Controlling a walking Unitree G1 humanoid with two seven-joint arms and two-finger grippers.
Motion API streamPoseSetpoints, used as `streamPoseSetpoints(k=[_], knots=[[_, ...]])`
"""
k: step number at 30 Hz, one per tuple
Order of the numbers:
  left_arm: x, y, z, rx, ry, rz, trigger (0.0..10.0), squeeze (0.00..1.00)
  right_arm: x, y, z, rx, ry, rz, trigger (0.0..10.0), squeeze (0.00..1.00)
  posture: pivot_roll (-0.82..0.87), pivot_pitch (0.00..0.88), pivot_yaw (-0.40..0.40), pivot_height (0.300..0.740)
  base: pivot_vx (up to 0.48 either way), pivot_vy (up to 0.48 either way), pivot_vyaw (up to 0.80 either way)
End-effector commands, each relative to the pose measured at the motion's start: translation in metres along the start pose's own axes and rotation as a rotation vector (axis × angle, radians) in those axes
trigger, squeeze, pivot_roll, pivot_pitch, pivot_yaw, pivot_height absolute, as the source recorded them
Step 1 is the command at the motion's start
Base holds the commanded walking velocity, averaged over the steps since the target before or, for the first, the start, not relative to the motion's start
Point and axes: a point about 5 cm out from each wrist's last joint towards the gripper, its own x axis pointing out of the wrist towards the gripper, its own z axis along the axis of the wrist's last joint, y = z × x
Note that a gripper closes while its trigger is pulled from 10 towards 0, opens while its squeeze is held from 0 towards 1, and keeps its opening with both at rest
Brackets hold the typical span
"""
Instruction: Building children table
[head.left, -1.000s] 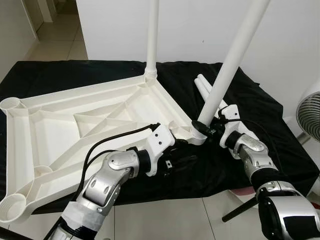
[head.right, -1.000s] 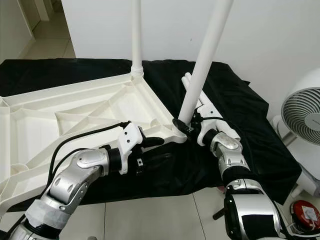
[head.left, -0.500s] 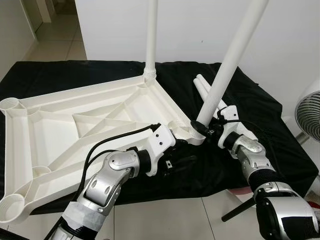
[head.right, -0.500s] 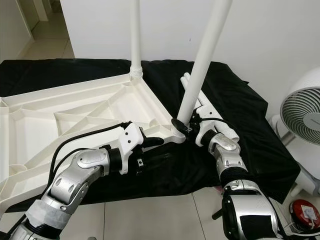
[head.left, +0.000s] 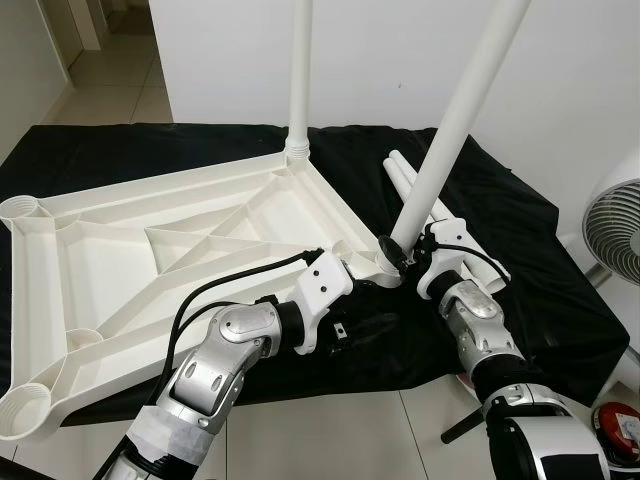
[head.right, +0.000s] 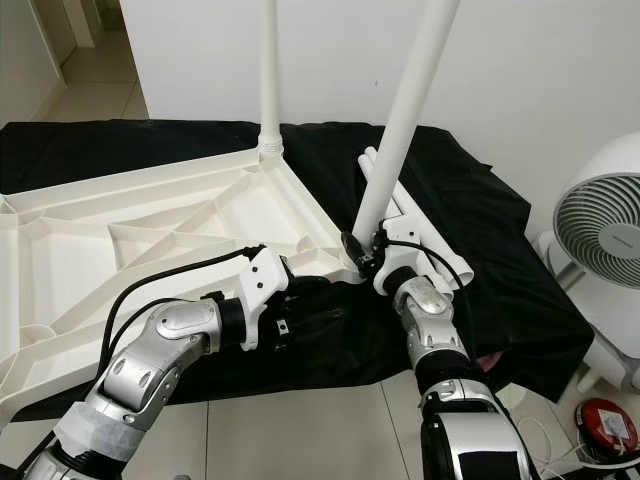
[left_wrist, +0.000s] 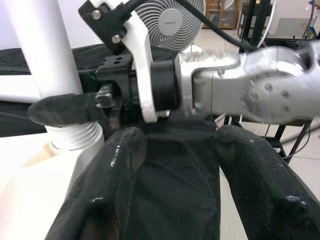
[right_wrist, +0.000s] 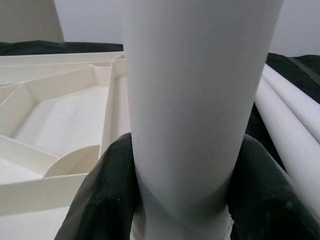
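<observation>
The white tabletop (head.left: 110, 250) lies upside down on a black cloth. One white leg (head.left: 298, 70) stands upright in its far corner. My right gripper (head.left: 395, 252) is shut on a second white leg (head.left: 455, 110), which leans to the right with its threaded end (left_wrist: 72, 135) at the near right corner socket. In the right wrist view both fingers (right_wrist: 107, 190) clamp that leg (right_wrist: 190, 100). My left gripper (head.left: 375, 305) stands open just below that corner, over the cloth, nothing between its fingers (left_wrist: 107, 185).
Two spare white legs (head.left: 400, 170) lie on the cloth behind the right arm. A white fan (head.right: 600, 230) stands on the floor to the right, a red object (head.right: 608, 420) near it. The cloth's front edge hangs over tiled floor.
The right arm has moved left toward the tabletop's corner, keeping the leg's lower end at the socket; the leg now stands steeper. The left gripper has stayed by the corner.
</observation>
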Motion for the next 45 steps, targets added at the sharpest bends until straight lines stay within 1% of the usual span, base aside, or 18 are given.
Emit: streamPoseSetpoints(k=[1,2,4,8,11,14,16,18,19,21,24,28,29,33,34,37,41,45], knots=[[0.0,0.004,-0.003,-0.007,0.005,0.086,10.0,0.0,-0.006,0.003,-0.018,0.03,0.091,-0.079,10.0,0.0,-0.05,0.0,-0.055,0.74,0.0,0.0,0.0],[0.0,0.004,-0.003,-0.007,0.005,0.084,10.0,0.0,-0.006,0.006,-0.017,0.038,0.09,-0.138,10.0,0.0,-0.05,0.0,-0.055,0.74,0.0,0.0,0.0],[0.0,0.004,-0.003,-0.007,0.005,0.084,10.0,0.0,-0.006,0.006,-0.017,0.038,0.09,-0.138,10.0,0.0,-0.05,0.0,-0.055,0.74,0.0,0.0,0.0],[0.0,0.005,-0.002,-0.005,0.006,0.08,10.0,0.0,-0.007,0.016,-0.014,0.059,0.081,-0.315,10.0,0.0,-0.05,0.0,-0.054,0.74,0.0,0.0,0.0],[0.0,0.005,-0.002,-0.004,0.005,0.079,10.0,0.0,-0.009,0.021,-0.013,0.064,0.086,-0.378,10.0,0.0,-0.05,0.0,-0.054,0.74,0.0,0.0,0.0],[0.0,0.005,-0.002,-0.004,0.005,0.079,10.0,0.0,-0.009,0.022,-0.012,0.06,0.08,-0.399,10.0,0.0,-0.05,0.0,-0.054,0.74,0.0,0.0,0.0],[0.0,0.006,-0.002,-0.004,0.006,0.08,10.0,0.0,-0.012,0.028,-0.01,0.082,0.056,-0.498,10.0,0.0,-0.04,0.0,-0.054,0.74,0.0,0.0,0.0],[0.0,0.006,-0.002,-0.002,0.007,0.081,10.0,0.0,-0.013,0.036,-0.01,0.115,0.054,-0.552,10.0,0.0,-0.04,0.0,-0.055,0.74,0.0,0.0,0.0],[-0.001,0.006,-0.002,-0.002,0.008,0.081,10.0,0.0,-0.013,0.039,-0.008,0.116,0.051,-0.563,10.0,0.0,-0.04,0.0,-0.055,0.74,0.0,0.0,0.0],[-0.001,0.006,-0.002,-0.004,0.008,0.082,10.0,0.0,-0.011,0.048,-0.008,0.145,0.055,-0.522,10.0,0.0,-0.04,0.0,-0.055,0.74,0.0,0.0,0.0],[-0.001,0.006,-0.002,-0.005,0.008,0.082,10.0,0.0,-0.01,0.051,-0.007,0.14,0.054,-0.501,10.0,0.0,-0.04,0.0,-0.052,0.74,0.0,0.0,0.0],[-0.001,0.007,-0.002,-0.003,0.007,0.084,10.0,0.0,-0.009,0.05,0.003,0.116,0.009,-0.48,10.0,0.0,-0.04,0.0,-0.05,0.74,0.0,0.0,0.0],[-0.001,0.008,-0.001,-0.002,0.007,0.085,10.0,0.0,-0.009,0.05,0.005,0.11,-0.002,-0.471,10.0,0.26,-0.04,0.0,-0.05,0.74,0.0,0.0,0.0],[-0.001,0.008,-0.001,-0.001,0.007,0.085,10.0,0.0,-0.009,0.049,0.006,0.104,-0.005,-0.468,10.0,0.26,-0.04,0.0,-0.05,0.74,0.0,0.0,0.0],[-0.001,0.008,-0.001,0.0,0.006,0.086,10.0,0.0,-0.009,0.048,0.008,0.1,-0.017,-0.463,10.0,1.0,-0.04,0.0,-0.05,0.74,0.0,0.0,0.0],[-0.001,0.009,-0.001,0.0,0.006,0.088,10.0,0.0,-0.008,0.041,0.015,0.092,-0.057,-0.401,10.0,1.0,-0.04,0.0,-0.049,0.74,0.0,0.0,0.0],[-0.001,0.009,0.0,0.0,0.004,0.088,10.0,0.0,-0.008,0.037,0.015,0.09,-0.05,-0.374,10.0,1.0,-0.04,0.0,-0.05,0.74,0.0,0.0,0.0],[-0.001,0.009,0.0,0.001,0.003,0.088,10.0,0.0,-0.009,0.027,0.015,0.044,-0.046,-0.313,10.0,1.0,-0.04,0.0,-0.05,0.74,0.0,0.0,0.0]])
